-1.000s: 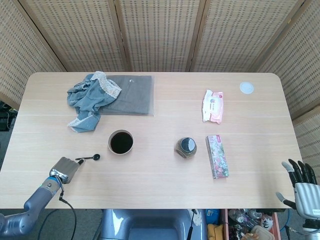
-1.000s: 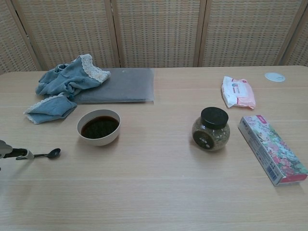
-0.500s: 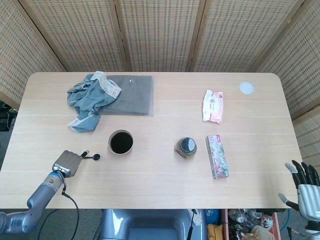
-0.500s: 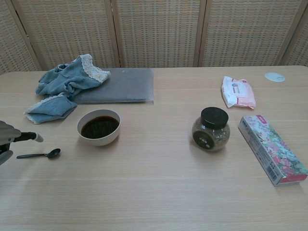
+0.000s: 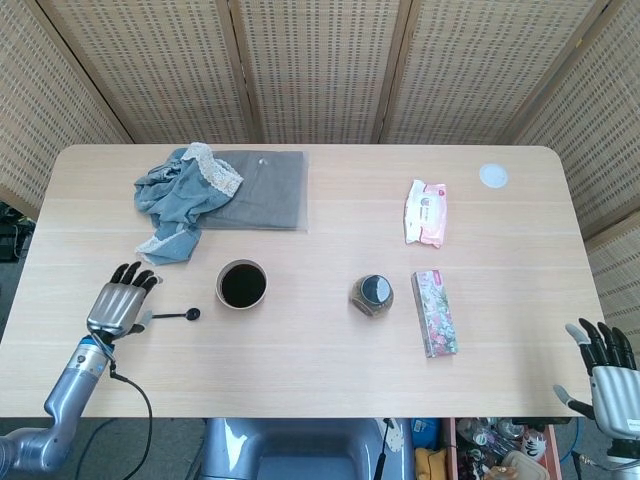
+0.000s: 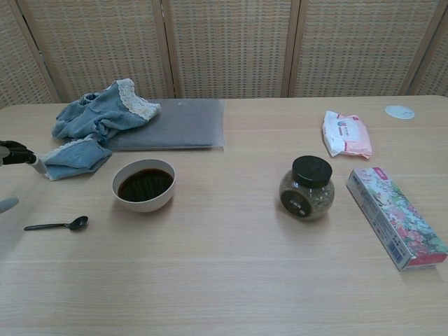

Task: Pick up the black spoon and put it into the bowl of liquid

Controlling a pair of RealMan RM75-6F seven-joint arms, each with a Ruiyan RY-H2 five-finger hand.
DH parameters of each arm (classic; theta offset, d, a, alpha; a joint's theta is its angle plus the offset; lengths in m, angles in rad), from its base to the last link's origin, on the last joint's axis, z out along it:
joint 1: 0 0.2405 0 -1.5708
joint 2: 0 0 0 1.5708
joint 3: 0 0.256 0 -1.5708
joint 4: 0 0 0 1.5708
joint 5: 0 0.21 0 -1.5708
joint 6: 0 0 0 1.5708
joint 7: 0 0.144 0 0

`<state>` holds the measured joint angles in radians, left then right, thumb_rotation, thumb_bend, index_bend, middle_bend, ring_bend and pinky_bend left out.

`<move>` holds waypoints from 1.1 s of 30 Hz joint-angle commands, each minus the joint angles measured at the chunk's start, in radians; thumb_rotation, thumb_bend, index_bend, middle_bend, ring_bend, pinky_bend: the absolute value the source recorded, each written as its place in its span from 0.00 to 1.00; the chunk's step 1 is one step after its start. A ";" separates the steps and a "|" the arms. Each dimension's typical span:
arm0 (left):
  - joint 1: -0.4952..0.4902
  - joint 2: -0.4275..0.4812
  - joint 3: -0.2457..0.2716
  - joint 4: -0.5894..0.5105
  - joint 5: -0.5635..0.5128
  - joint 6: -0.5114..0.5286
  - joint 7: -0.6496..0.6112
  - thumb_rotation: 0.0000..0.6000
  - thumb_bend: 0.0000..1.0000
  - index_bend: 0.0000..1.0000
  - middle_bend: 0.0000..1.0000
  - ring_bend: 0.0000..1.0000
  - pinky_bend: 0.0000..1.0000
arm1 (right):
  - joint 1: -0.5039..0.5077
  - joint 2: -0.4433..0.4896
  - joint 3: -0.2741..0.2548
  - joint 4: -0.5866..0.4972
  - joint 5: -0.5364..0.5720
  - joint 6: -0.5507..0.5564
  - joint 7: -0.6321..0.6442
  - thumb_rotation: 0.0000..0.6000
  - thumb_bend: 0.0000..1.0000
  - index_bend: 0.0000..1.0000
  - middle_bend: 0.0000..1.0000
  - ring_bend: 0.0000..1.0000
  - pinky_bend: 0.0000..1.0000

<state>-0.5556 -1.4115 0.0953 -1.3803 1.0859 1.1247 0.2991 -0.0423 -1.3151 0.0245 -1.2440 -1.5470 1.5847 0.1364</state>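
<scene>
One spoon [image 6: 57, 225], one bowl [image 6: 143, 185], one jar [image 6: 306, 187]

Wicker screen [image 5: 320, 70] behind wooden table [image 5: 330, 370]

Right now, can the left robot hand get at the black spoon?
Probably yes: the left robot hand is open just beside the handle end of the black spoon, which lies flat with nothing between them.

A small black spoon [image 6: 56, 225] lies flat on the counter [image 5: 320, 350] near its left edge, bowl end pointing right. Just beside it to the right stands a white bowl [image 6: 143, 185], upright and filled with dark liquid.
</scene>
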 commanded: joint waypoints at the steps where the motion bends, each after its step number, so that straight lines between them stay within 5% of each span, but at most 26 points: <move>1: 0.041 -0.048 -0.031 0.088 0.053 0.008 -0.092 1.00 0.40 0.32 0.09 0.00 0.00 | 0.001 -0.001 -0.001 0.000 -0.001 -0.001 0.000 1.00 0.21 0.17 0.18 0.01 0.04; 18: 0.110 -0.190 -0.074 0.299 0.104 -0.027 -0.171 1.00 0.41 0.44 0.06 0.00 0.00 | 0.001 0.005 0.002 -0.012 0.004 -0.005 -0.014 1.00 0.21 0.17 0.19 0.01 0.04; 33: 0.130 -0.249 -0.105 0.375 0.135 -0.054 -0.168 1.00 0.40 0.49 0.06 0.00 0.00 | -0.005 0.006 0.004 -0.008 0.010 -0.001 -0.010 1.00 0.21 0.17 0.18 0.01 0.04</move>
<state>-0.4266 -1.6588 -0.0087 -1.0069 1.2195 1.0715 0.1302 -0.0475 -1.3091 0.0279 -1.2519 -1.5372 1.5834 0.1266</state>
